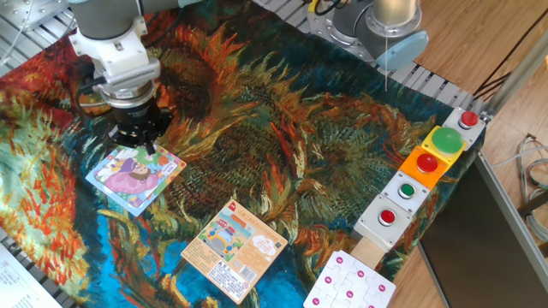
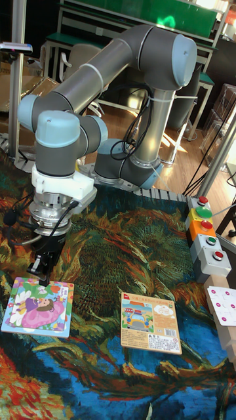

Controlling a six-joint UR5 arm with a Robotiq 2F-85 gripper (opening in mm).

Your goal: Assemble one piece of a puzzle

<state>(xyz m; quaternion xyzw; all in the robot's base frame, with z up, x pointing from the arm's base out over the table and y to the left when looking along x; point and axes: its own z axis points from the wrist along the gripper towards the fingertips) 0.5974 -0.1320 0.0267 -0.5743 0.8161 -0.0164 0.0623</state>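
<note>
- Directly below the jaws: the puzzle (image 1: 135, 178) (image 2: 38, 306) lies flat on the painted cloth (image 1: 282, 128), its upper edge under the fingertips.
- The gripper (image 1: 147, 147) (image 2: 40, 270) hangs on a vertical wrist, tips just above the puzzle's top corner; whether they touch the surface cannot be told.
- Jaw state: the fingers stand close together in the tall fixed view, with no gap visible between them. Whether they are clamped on anything cannot be told.
- The piece: not distinguishable as a separate item in either view. The puzzle picture reads as complete apart from the corner hidden by the fingers.
- Beyond the jaws toward the camera in the fixed view: an orange card (image 1: 234, 249) (image 2: 150, 322), flat on the cloth, well apart from the puzzle.
- Further off on the same side as the card: a white board with pink dots (image 1: 351, 283) (image 2: 223, 304), partly cut by the picture edge.
- Far across the cloth from the jaws: a row of button boxes (image 1: 425, 172) (image 2: 206, 237) with red and green buttons along the table's edge.
</note>
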